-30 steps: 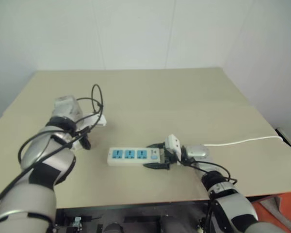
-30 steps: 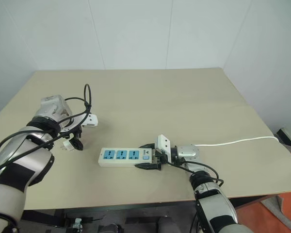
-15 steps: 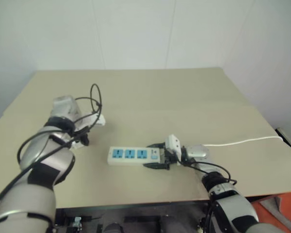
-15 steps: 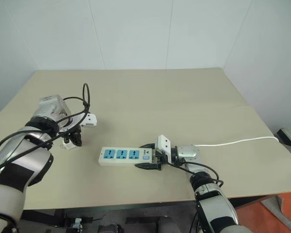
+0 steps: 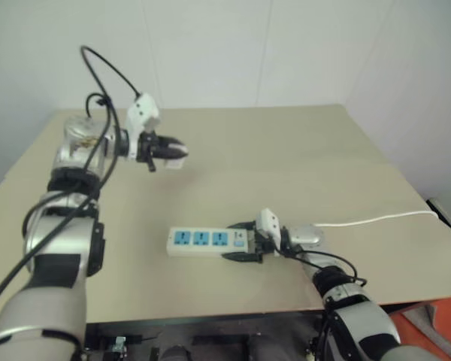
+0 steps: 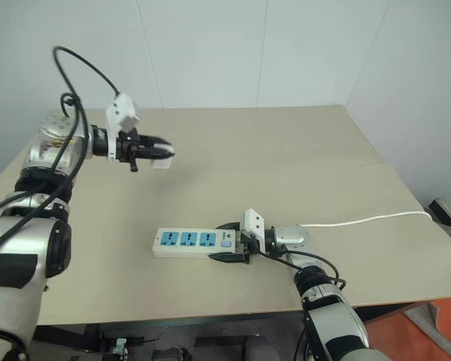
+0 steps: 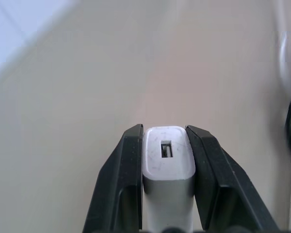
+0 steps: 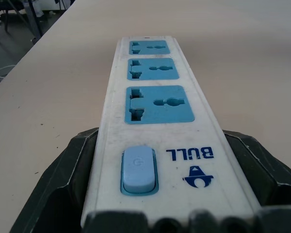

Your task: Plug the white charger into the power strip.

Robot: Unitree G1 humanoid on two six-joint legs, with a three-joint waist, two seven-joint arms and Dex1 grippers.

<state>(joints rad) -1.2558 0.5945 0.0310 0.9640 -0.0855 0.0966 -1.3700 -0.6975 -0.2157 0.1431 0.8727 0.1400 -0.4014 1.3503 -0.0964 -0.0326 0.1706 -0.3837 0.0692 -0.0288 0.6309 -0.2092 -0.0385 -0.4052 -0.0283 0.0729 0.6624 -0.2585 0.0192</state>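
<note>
A plain beige surface (image 6: pixel 286 150) fills the middle of the frame, its far edge against a white wall. The strip (image 6: pixel 199 243) lies flat on it at lower centre, lengthwise left to right, three blue sockets facing up, switch at its right end. A thin white cord (image 6: pixel 361 220) runs across the surface to the right edge.

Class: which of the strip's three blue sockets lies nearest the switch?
The socket at the right gripper's end of the power strip; it borders the switch.
</note>
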